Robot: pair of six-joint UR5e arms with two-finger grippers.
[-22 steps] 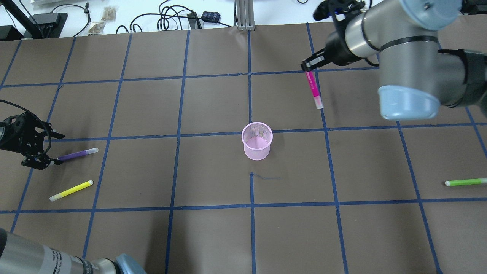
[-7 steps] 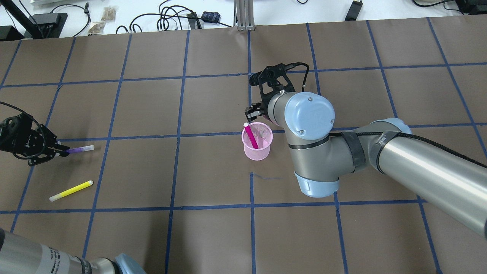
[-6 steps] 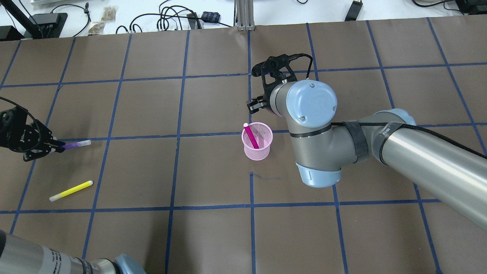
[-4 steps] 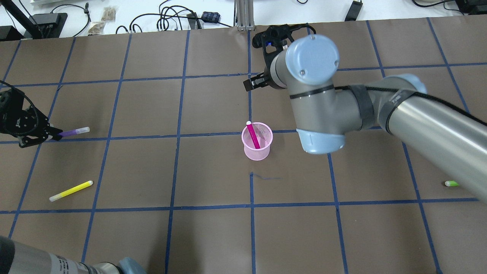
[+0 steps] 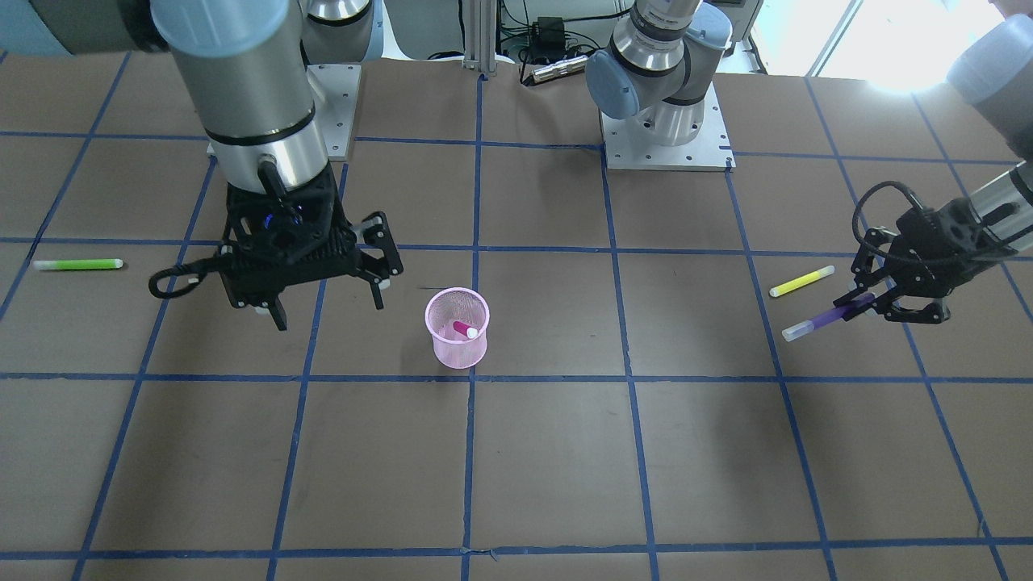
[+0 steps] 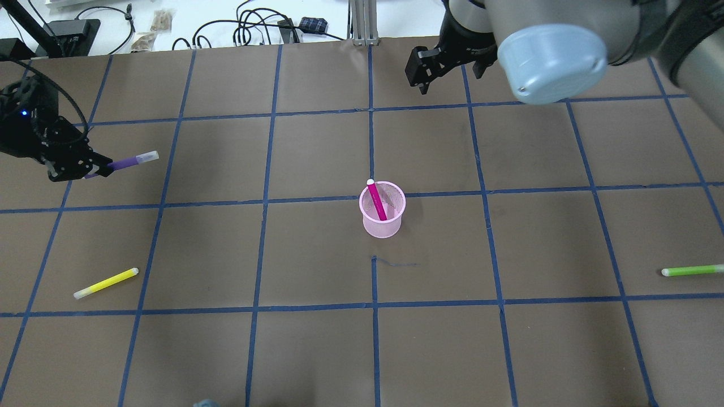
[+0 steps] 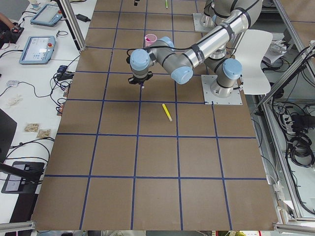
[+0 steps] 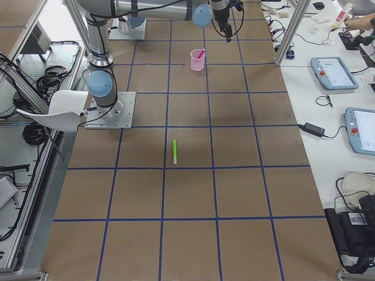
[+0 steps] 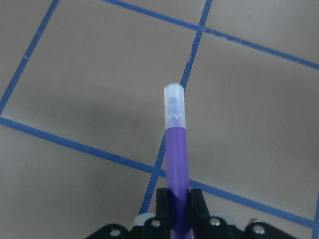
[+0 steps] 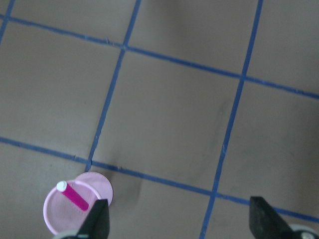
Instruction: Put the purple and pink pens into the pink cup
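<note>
1. Since the overhead frame a little over half a second ago, the right gripper (image 6: pixel 432 76) has risen and now sits raised beside the pink mesh cup (image 6: pixel 383 229); the pink pen (image 6: pixel 376 202) has stayed in the cup, leaning with its white cap at the rim.
2. The left gripper (image 6: pixel 93 169) has moved toward the far side, still pinching the purple pen (image 6: pixel 133 161); the pen's clear cap points toward the table's middle, a good way from the cup.
3. The yellow highlighter (image 6: pixel 106 283) and the green highlighter (image 6: pixel 693 271) lie where they lay before, near opposite ends of the table.
4. In the overhead view the arm's wrist hides part of the right gripper; the front-facing view shows it whole, fingers spread wide with nothing between them, beside the cup but raised.
5. The left wrist view shows the grip closely: both fingers press the purple barrel near its back end, and a faint shadow falls on the paper beside it.
6. The right wrist view looks down into the cup at its lower left corner, with the pink pen inside.
</note>
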